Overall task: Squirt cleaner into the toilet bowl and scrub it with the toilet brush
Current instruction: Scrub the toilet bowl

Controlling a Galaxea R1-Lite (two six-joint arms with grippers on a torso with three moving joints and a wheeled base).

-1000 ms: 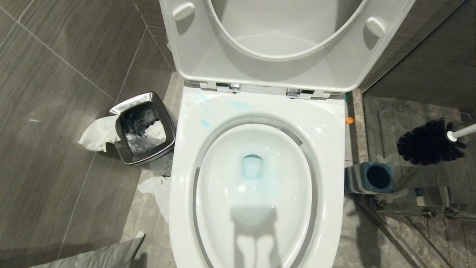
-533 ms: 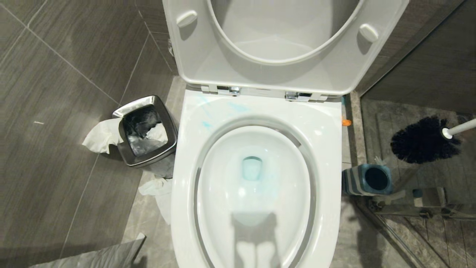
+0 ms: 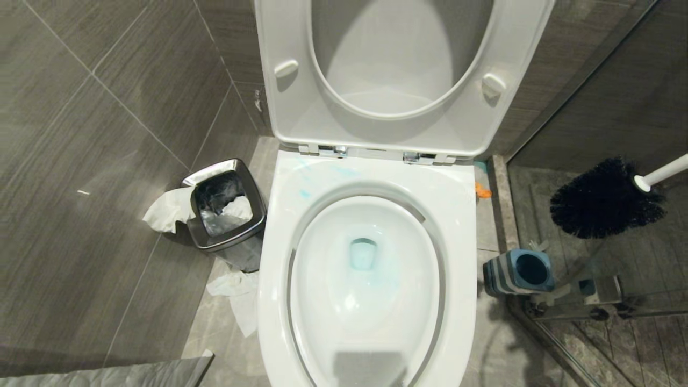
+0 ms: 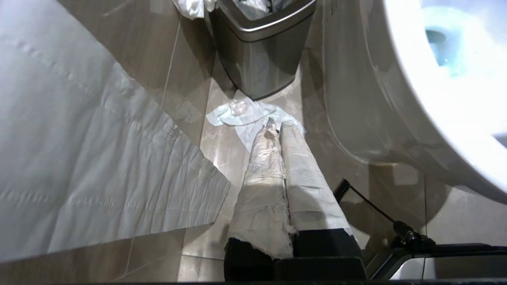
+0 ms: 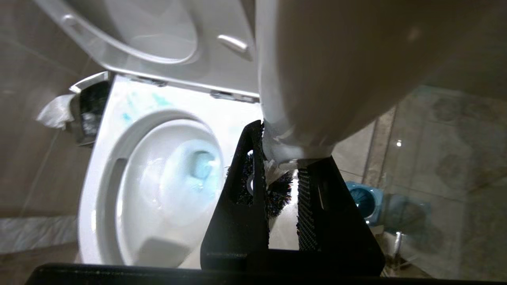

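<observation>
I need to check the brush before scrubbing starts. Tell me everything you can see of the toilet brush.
The toilet brush has a round black bristle head on a slim white handle. It hangs tilted in the air right of the toilet bowl, above its empty striped holder, touching neither. The right gripper has its jaws clamped on the handle.

Toilet brush [image 3: 606, 199] handle cut off at the head view's right edge, toilet bowl [image 3: 462, 226] front rim cropped below, steel bin [image 4: 257, 51] top cropped in left wrist view

- We see the toilet bowl [image 3: 371, 279] open from above, seat raised.
- Its left is crowded by 1 steel bin [image 3: 228, 207] and tissues [image 3: 239, 295].
- Its right has the brush holder [image 3: 518, 271].
</observation>
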